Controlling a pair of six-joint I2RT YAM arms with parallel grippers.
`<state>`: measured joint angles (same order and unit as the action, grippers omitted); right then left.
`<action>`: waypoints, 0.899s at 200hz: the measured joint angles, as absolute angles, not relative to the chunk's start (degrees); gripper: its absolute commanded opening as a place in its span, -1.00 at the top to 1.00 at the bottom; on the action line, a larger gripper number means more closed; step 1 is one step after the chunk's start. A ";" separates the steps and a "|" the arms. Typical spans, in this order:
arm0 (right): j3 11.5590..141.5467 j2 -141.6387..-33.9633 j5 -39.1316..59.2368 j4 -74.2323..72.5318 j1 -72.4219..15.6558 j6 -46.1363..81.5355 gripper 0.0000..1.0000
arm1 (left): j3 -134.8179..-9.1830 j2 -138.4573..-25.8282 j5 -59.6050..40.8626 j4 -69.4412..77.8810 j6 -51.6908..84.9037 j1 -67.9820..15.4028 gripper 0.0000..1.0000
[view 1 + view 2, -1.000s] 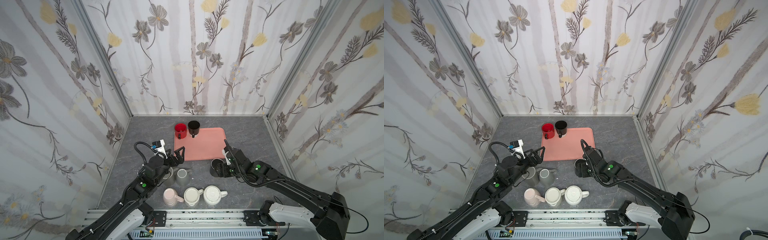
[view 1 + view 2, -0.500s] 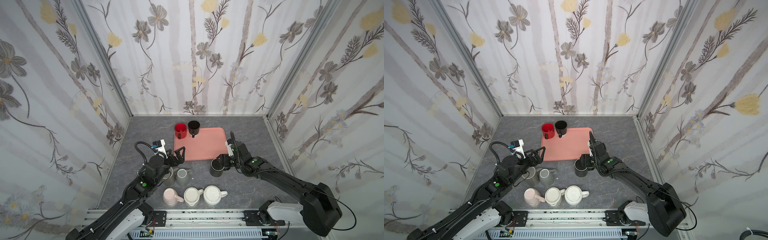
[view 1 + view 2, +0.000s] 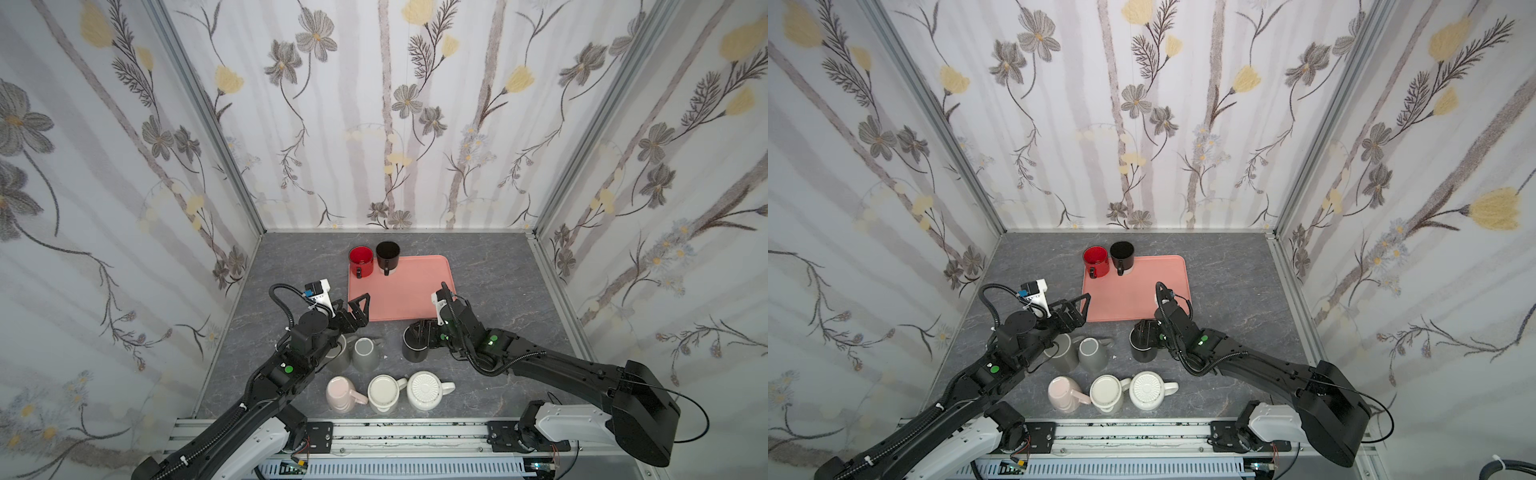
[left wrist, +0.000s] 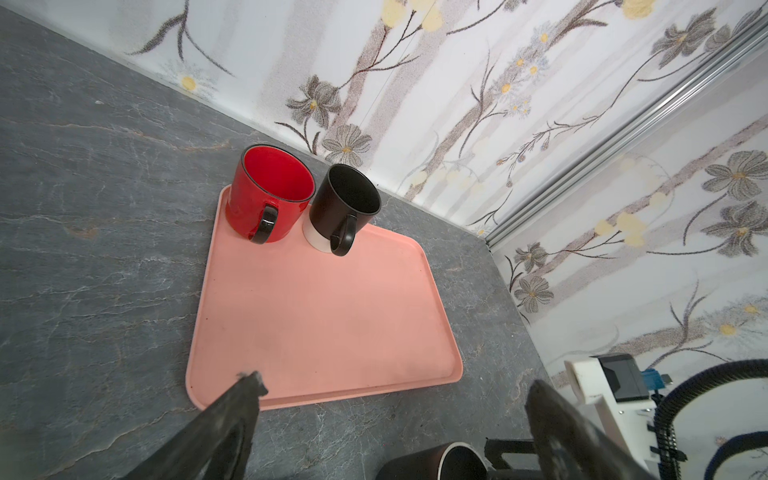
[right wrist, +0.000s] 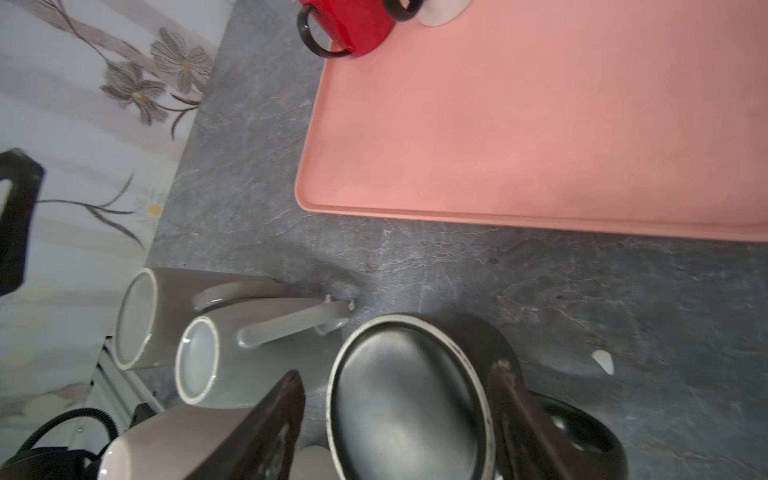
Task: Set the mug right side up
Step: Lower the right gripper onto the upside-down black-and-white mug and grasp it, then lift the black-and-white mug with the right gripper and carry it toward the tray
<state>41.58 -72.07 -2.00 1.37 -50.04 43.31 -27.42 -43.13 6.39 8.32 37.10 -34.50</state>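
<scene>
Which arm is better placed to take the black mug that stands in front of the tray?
Right. The right gripper straddles the black mug, with one finger on either side; the left gripper is open and apart from it.

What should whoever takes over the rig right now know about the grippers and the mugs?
Left gripper: open, empty, hovering by the near-left corner of the pink tray.
Right gripper: jaws either side of the black mug, which sits on the table just off the tray; a firm grip is not confirmed.
Done: the red mug and the white-footed mug stand upright on the tray.
Left: the black mug looks base-up, so it is not yet flipped.
</scene>
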 measured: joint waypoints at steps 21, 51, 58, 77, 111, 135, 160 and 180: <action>44.38 -71.44 -1.87 2.48 -50.17 40.42 -0.49 | -27.44 -43.46 6.39 8.29 37.10 -34.50 -1.00; 47.44 -69.23 -2.24 7.01 -49.67 28.60 -0.54 | -27.44 -43.79 6.35 8.27 37.10 -34.44 -1.00; 47.97 -69.49 -2.33 8.80 -49.30 25.85 -0.57 | -27.44 -43.90 6.35 8.27 37.12 -34.44 -1.00; 48.62 -70.19 -2.33 14.35 -48.51 18.65 -0.62 | -27.44 -44.18 6.22 8.29 37.12 -34.39 -1.00; 48.12 -70.06 3.57 18.81 -46.65 9.23 -0.66 | -27.49 -44.58 6.13 8.29 37.32 -34.33 -1.00; 47.72 -70.54 6.63 19.53 -44.42 5.26 -0.67 | -27.64 -44.73 6.04 8.29 37.47 -34.26 -1.00; 47.72 -72.23 10.79 19.70 -43.53 2.59 -0.68 | -27.88 -44.77 5.80 8.27 37.45 -34.17 -1.00; 47.68 -73.87 13.47 19.70 -42.30 1.39 -0.66 | -27.92 -44.69 5.80 8.25 37.45 -34.09 -1.00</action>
<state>47.68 -73.87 13.47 19.70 -42.30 1.39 -27.92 -44.69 5.80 8.25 37.45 -34.09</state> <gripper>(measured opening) 0.839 0.997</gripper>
